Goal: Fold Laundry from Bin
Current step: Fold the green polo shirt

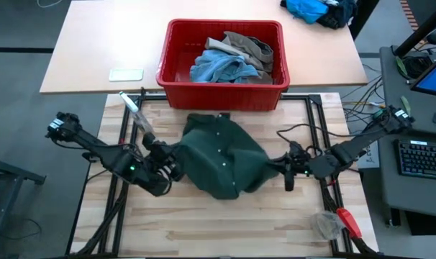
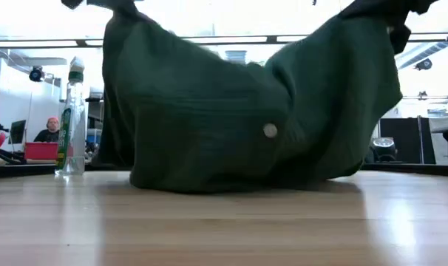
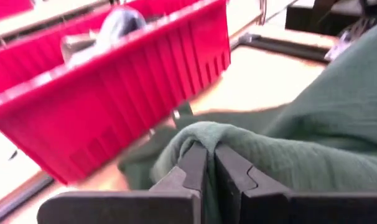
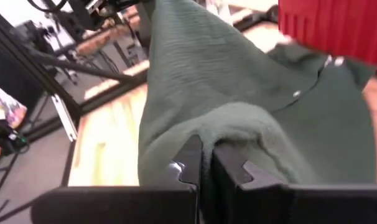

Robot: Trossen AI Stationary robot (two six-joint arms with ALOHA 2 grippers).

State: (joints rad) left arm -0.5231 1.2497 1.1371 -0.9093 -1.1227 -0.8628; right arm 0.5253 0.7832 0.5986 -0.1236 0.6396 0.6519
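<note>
item: dark green garment (image 1: pixel 221 157), buttoned, held up off the wooden table (image 1: pixel 239 223) at two edges, its middle sagging onto the boards. left gripper (image 1: pixel 169 169) clenched on the garment's left edge; right gripper (image 1: pixel 285 171) clenched on its right edge. beyond it: red bin (image 1: pixel 221 88) holding light blue denim (image 1: pixel 219 68) and a khaki piece (image 1: pixel 250 47). clear bottle (image 2: pixel 72 118) stood left.

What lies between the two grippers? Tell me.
The green garment, shut in the left gripper and the right gripper, sags between them onto the table, per the high view.
</note>
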